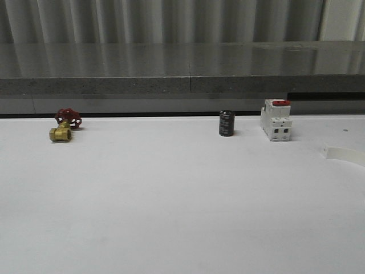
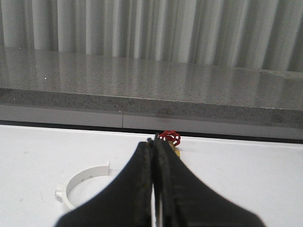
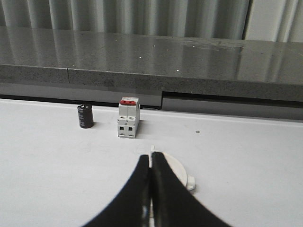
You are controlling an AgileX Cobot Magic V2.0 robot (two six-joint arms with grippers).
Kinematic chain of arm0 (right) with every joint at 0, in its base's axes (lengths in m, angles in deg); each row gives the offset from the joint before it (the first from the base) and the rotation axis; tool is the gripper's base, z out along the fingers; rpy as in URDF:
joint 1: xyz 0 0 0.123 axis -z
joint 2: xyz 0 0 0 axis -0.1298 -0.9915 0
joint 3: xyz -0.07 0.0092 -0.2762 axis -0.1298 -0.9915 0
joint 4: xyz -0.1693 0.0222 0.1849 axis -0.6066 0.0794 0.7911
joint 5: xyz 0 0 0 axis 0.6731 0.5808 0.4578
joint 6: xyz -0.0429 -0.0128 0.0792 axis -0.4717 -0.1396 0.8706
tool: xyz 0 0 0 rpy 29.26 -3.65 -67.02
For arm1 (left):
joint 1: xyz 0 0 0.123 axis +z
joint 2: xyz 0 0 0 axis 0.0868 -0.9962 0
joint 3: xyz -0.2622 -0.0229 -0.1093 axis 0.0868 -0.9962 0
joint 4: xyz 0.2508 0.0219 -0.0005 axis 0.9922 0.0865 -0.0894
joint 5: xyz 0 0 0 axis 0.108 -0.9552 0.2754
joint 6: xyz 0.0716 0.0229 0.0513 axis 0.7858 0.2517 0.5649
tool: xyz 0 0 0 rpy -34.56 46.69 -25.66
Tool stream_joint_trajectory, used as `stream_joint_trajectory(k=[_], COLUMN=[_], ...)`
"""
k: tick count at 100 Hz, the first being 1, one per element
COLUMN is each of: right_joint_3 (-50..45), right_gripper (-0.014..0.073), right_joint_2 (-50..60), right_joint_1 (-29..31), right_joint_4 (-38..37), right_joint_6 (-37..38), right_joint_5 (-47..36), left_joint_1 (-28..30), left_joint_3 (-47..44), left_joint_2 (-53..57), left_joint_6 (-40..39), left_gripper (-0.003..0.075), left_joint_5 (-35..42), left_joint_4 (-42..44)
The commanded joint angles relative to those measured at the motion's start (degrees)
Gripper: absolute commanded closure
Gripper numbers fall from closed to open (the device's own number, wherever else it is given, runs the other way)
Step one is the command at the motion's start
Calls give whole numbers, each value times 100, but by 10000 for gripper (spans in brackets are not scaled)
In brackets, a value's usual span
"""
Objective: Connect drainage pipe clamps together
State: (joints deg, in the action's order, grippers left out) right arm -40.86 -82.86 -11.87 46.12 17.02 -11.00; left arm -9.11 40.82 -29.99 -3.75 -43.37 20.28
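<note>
Front view, left to right: a brass valve (image 1: 63, 127) with a red handwheel lies near the far edge of the white bench (image 1: 171, 205); a black cylinder (image 1: 227, 123) stands upright farther right; just beside it stands a white breaker (image 1: 276, 120) with a red switch on top; at the right edge, 1 white clamp (image 1: 345, 154) lies flat on the bench, partly cut off by the frame.

Left wrist view: the left gripper (image 2: 156, 189) is clenched, its 2 black fingers pressed together with nothing between them. A second clamp (image 2: 80, 185), a white half-ring with small end tabs, lies flat on the bench just beside the fingers, apart from them. The valve (image 2: 170, 139) shows beyond the fingertips.

Right wrist view: the cylinder (image 3: 85, 116) and breaker (image 3: 128, 117) stand near each other toward the far edge. The right gripper (image 3: 151, 175) is likewise clenched and empty. The right-hand clamp (image 3: 179, 171) lies flat just behind the fingertips, partly hidden by them; contact cannot be told.
</note>
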Motion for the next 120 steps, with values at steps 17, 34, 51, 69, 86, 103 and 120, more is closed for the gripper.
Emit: stream_joint_trajectory(k=[17,34,51,69,86,103,120], right_joint_3=[94,94,94,94,94,94,94], right_gripper=[662,662,662,662,662,662,662], right_joint_2=[118,118,118,118,118,118,118], right_joint_1=[10,10,10,10,10,10,10], right_joint_4=[-46,-46,-46,-46,-46,-46,-46], right_joint_6=[-19,-19,-19,-19,-19,-19,-19], right_joint_5=[-448,-448,-448,-448,-448,-448,-448], left_joint_1=[9,9,9,9,9,9,9], left_joint_3=[-209,-140,209,1143,2298,3307,3675], left_joint_2=[154,154,12,-734,-1930,-3010,-3642], left_joint_6=[-7,-7,-7,-7,-7,-7,-7], left_gripper=[740,740,740,740,740,740,740], left_joint_5=[453,452,334,-599,-1846,-2980,-3068], left_joint_4=[-41,-41,-54,-207,-185,-185,-185])
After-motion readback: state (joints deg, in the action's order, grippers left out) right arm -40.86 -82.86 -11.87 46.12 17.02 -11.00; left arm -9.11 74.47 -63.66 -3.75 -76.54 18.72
